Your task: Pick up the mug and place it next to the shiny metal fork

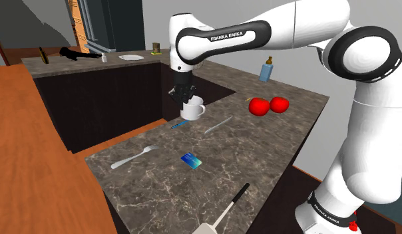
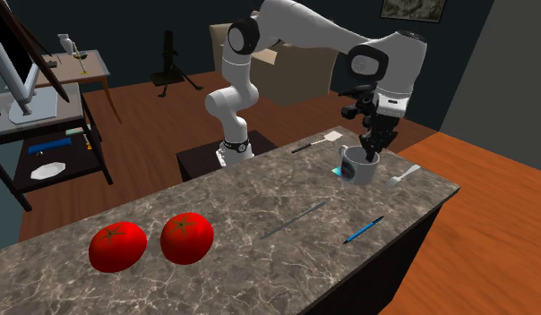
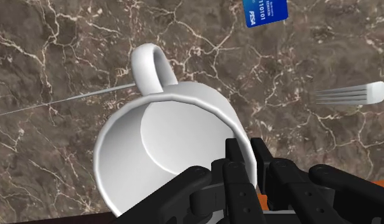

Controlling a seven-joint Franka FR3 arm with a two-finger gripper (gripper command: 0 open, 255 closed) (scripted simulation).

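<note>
Your gripper (image 3: 246,154) is closed on the rim of the white mug (image 3: 165,149). One finger sits inside the cup and the other outside, with the wall pinched between them on the side opposite the handle. The mug hangs tilted under the hand. As I read it, it is clear of the marbled counter (image 1: 259,143), above the stretch where the blue pen (image 1: 178,123) lies.

Your move turns on the fork (image 1: 133,157). From the mug it lies toward the shoulder view's lower left, well apart and close to the counter's edge. In the second exterior view it sits to the mug's right, by the counter's end. Its long axis runs roughly crosswise to you, tines toward the mug and handle running away.

The blue card (image 1: 191,160) lies near the tine end, on the shoulder view's right of the fork. I'd judge you want to carry the mug toward the fork and set it down alongside the fork, not on that card.
</note>
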